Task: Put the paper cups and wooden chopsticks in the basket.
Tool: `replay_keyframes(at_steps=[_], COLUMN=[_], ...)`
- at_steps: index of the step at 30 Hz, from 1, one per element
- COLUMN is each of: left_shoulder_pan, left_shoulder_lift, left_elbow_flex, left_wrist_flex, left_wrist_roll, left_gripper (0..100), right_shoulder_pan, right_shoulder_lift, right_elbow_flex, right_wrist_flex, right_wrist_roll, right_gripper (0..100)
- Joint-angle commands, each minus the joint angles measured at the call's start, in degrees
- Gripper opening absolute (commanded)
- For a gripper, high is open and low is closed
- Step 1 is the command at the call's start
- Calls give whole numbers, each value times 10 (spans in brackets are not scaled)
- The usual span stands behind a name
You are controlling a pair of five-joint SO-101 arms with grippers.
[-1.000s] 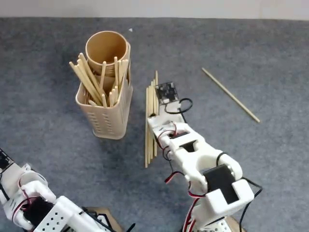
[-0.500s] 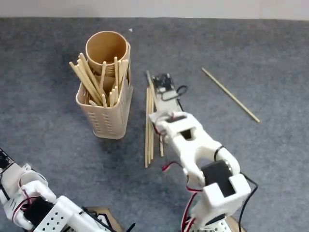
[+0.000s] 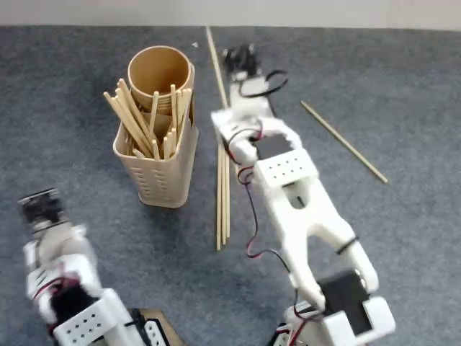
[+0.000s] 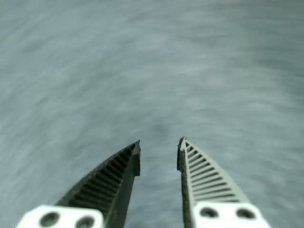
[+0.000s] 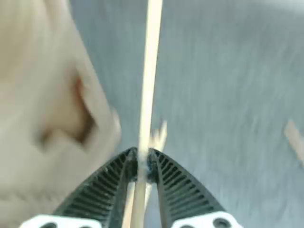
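- While the right hand [image 5: 142, 159] pinches it, a pale wooden chopstick [image 5: 151, 71] juts ahead beside the beige perforated basket [image 3: 157, 173].
- Left hand [image 4: 159, 148] spread over grey bench [image 4: 142, 57].

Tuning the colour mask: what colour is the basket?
Pale beige, the basket has rows of small holes in its wall. The high view shows it best.

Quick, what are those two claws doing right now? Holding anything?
Left gripper: open, holding nothing.
Right gripper: closed on a wooden chopstick.
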Motion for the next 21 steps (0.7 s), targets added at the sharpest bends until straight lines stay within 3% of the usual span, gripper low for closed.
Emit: replay_keyframes(at_steps=[1, 8, 13, 21], left_shoulder_pan=[78, 86, 86, 85], left_shoulder_lift=[-3, 0, 0, 0], left_elbow_flex=[10, 10, 10, 10], left_wrist_flex=[-5, 29, 39, 40], left_wrist_roll=[-13, -12, -13, -13], left_gripper=[161, 161, 161, 161], right_shoulder_pan=[3, -42, -123, -148], right_shoulder_lift=[-85, -141, -138, -110], right_elbow_flex=[-62, -117, -109, 97], right_wrist_flex=[-43, -202, -327, -522], right_wrist_roll=[-4, -4, -4, -18], right_gripper=[5, 5, 5, 5])
